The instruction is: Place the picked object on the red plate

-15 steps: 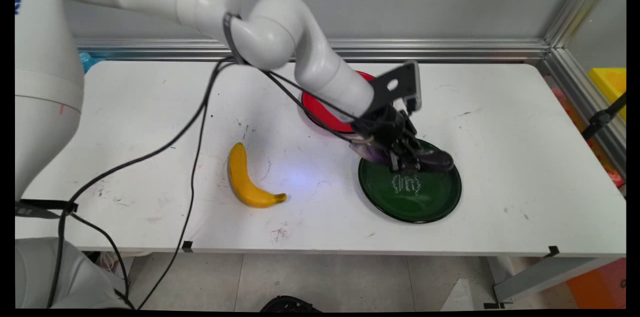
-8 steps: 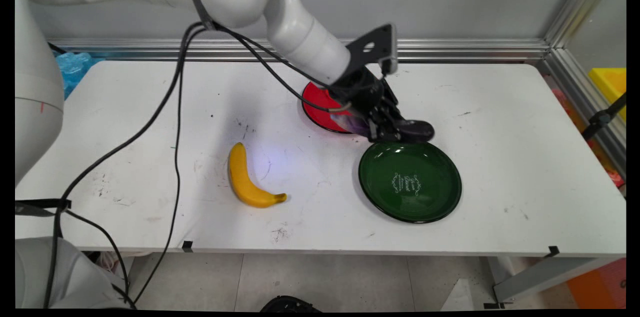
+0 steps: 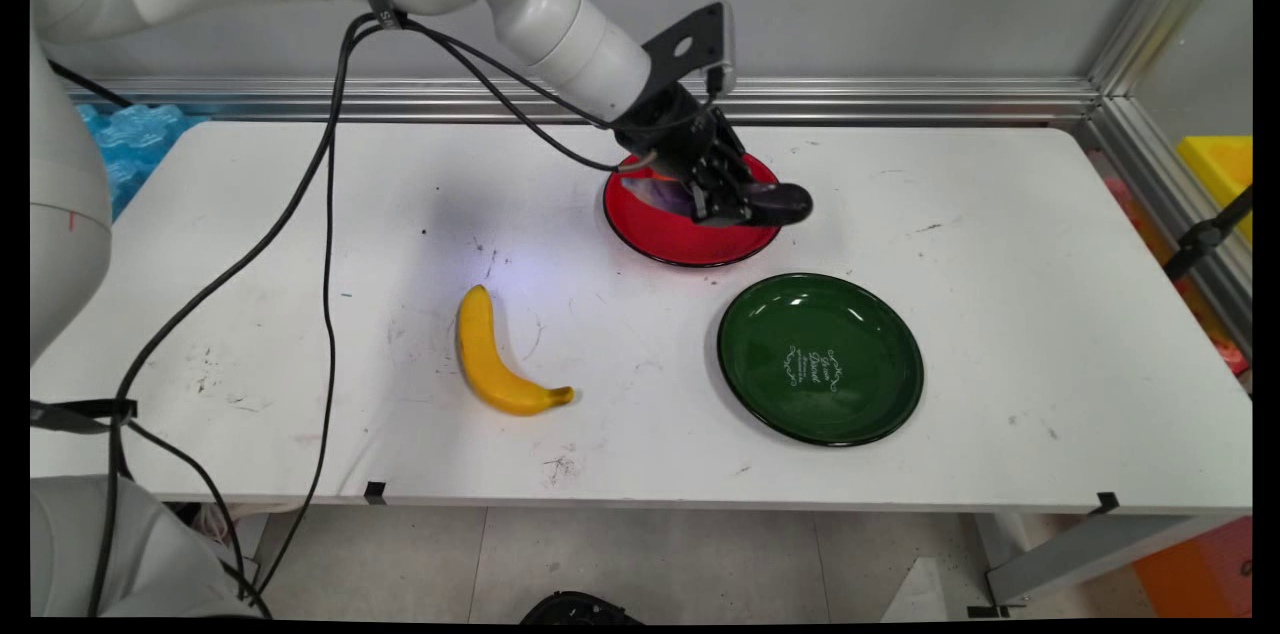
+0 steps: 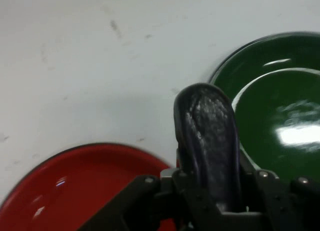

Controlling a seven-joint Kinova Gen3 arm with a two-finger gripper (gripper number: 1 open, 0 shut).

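Note:
My gripper (image 3: 722, 202) is shut on a dark purple eggplant (image 3: 775, 204), which sticks out to the right and hangs just above the red plate (image 3: 680, 239) at the back of the table. In the hand view the eggplant (image 4: 207, 141) rises between the black fingers, with the red plate (image 4: 75, 191) at lower left and the green plate (image 4: 280, 106) at upper right. The green plate (image 3: 820, 357) lies bare on the table, nearer the front and right of the gripper.
A yellow banana (image 3: 492, 356) lies on the white table (image 3: 1000, 314) left of the green plate. Black cables hang from the arm over the table's left half. An aluminium rail runs along the back and right edges.
The gripper has lifted the eggplant off the green plate and carried it back and left, so it now hangs over the red plate. The green plate is left bare.

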